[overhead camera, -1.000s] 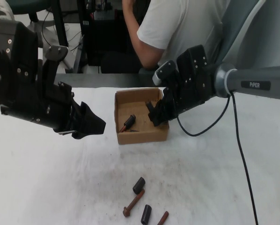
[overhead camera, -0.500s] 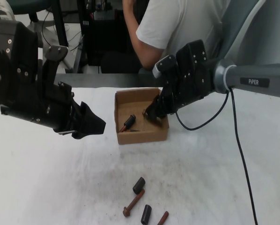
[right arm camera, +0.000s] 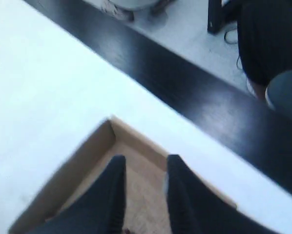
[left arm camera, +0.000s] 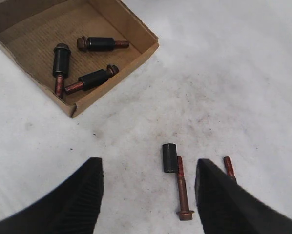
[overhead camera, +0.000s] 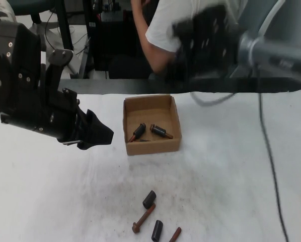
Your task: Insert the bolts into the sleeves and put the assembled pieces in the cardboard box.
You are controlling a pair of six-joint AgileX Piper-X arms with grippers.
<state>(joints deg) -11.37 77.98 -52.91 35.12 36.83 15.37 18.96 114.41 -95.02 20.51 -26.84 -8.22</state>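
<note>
The cardboard box [left arm camera: 117,18] holds three assembled pieces: one [left arm camera: 102,44] toward the right, one [left arm camera: 61,61] at the side and one [left arm camera: 91,78] near the front wall. In the high view two of them [overhead camera: 161,132] [overhead camera: 138,131] lie in the box [overhead camera: 151,146]. Loose on the table are a sleeve [left arm camera: 169,157] touching a bolt [left arm camera: 183,192], a second bolt [left arm camera: 229,168], and another sleeve [overhead camera: 156,230]. My left gripper [left arm camera: 148,165] hovers open above the loose parts. My right gripper [right arm camera: 146,161] hangs open and empty high above the box's far corner [right arm camera: 94,141].
The white table top [overhead camera: 231,191] is bare to the right of the box and the loose parts. A dark bench edge [right arm camera: 195,97] runs behind the box. A person in a white shirt [overhead camera: 191,20] sits beyond it, partly behind my right arm [overhead camera: 211,40].
My right gripper has let go of an assembled piece, which now lies in the box, and has risen up and away. The left arm has not moved.
</note>
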